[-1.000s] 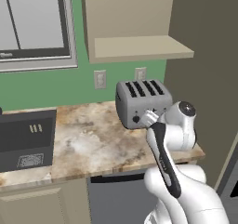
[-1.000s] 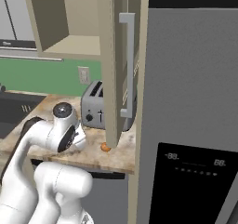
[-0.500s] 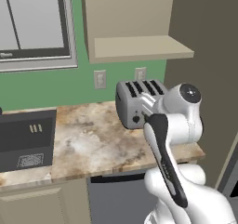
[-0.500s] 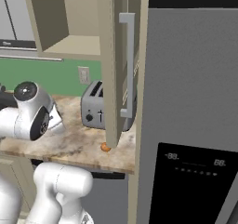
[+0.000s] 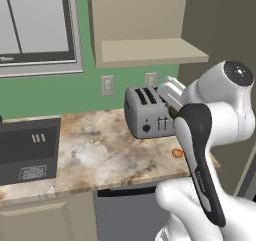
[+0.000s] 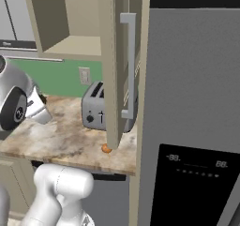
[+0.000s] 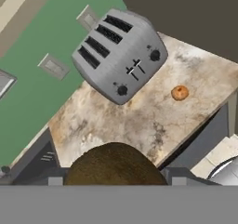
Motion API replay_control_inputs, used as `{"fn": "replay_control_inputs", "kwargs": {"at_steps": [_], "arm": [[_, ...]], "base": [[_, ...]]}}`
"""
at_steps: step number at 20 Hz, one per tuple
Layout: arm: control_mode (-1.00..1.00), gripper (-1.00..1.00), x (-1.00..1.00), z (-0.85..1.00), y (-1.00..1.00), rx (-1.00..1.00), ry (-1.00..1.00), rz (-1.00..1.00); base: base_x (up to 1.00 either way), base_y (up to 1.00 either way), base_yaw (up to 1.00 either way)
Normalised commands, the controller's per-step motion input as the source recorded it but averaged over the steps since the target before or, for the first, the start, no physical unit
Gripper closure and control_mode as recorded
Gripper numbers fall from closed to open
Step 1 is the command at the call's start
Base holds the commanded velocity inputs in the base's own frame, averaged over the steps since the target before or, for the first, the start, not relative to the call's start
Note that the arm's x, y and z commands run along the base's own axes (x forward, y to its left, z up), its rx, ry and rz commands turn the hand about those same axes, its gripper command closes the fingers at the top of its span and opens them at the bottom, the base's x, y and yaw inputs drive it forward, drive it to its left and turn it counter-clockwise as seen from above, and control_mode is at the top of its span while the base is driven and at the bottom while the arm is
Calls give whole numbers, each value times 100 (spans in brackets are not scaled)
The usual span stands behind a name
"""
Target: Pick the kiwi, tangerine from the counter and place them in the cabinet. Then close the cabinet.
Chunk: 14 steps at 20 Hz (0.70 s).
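Note:
The brown kiwi point(image 7: 114, 165) sits between the fingers at the bottom of the hand view, and my gripper point(image 7: 114, 180) is shut on it, held above the counter point(image 7: 139, 125). The hand point(image 5: 169, 91) hangs in front of the toaster. The orange tangerine point(image 7: 179, 92) point(image 5: 177, 153) point(image 6: 107, 148) lies on the counter near its front edge, in front of the toaster. The cabinet point(image 5: 150, 52) hangs above with its shelf bare and its door point(image 6: 117, 65) swung open toward me, bar handle point(image 6: 128, 65) on its face.
A silver toaster point(image 5: 147, 114) point(image 6: 93, 109) point(image 7: 122, 53) stands at the back of the counter under the cabinet. A dark sink point(image 5: 27, 150) is at the left. A grey fridge point(image 6: 192, 103) stands right of the open door. Two wall outlets point(image 5: 107, 85) are on the green wall.
The arm has risen with the kiwi in the gripper, its upper joint swinging right in the left base view and left in the right base view. The tangerine has stayed put.

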Motion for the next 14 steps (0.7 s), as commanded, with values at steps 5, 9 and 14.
{"fn": "replay_control_inputs", "kwargs": {"at_steps": [5, 9, 14], "arm": [[-100, 100, -49, 100, -16, -13, -11, 0], [-100, 100, -3, 100, -23, -11, -20, 0], [-100, 100, 25, 67, -26, -11, -3, 0]], "base": [[0, 0, 0], [0, 0, 0], [0, 0, 0]]}}
